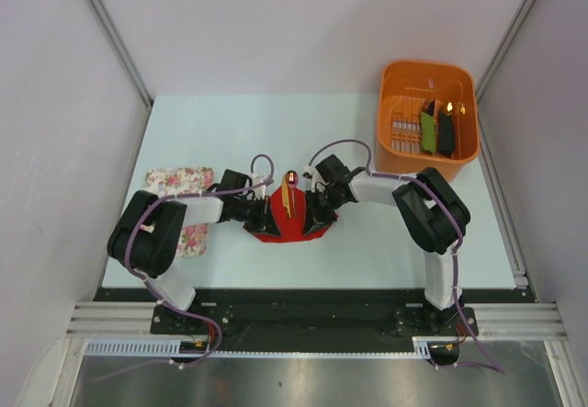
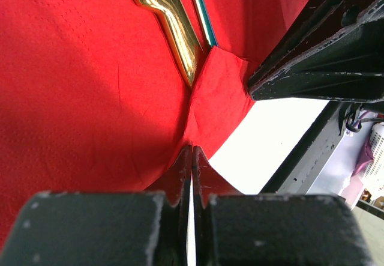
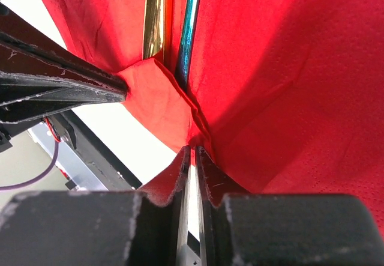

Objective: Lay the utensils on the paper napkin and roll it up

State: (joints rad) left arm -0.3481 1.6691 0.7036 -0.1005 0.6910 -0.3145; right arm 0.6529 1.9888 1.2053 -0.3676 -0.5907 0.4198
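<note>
Since both arms are pinching the napkin (image 2: 78, 98) at once, I'd say this is the start of the roll, not the loading step. The utensils (image 1: 288, 201) lie down the middle of it, mid-table, with the spoon bowl (image 1: 291, 178) at the far end.

The left gripper (image 2: 192, 153) is clamped tight on a pinch of red paper, and the right gripper (image 3: 192, 153) is doing the same. They sit one on each side of the handle ends, tips close together. Between them a corner flap is folded up against the gold handle (image 2: 174, 26) and blue handle (image 3: 188, 32). My guess is that's so nothing slides out the end while rolling.

It's thin paper, so pulling the two pinches apart could tear it. The basket (image 1: 404, 159) and cloth (image 1: 179, 182) are well out of the way.
</note>
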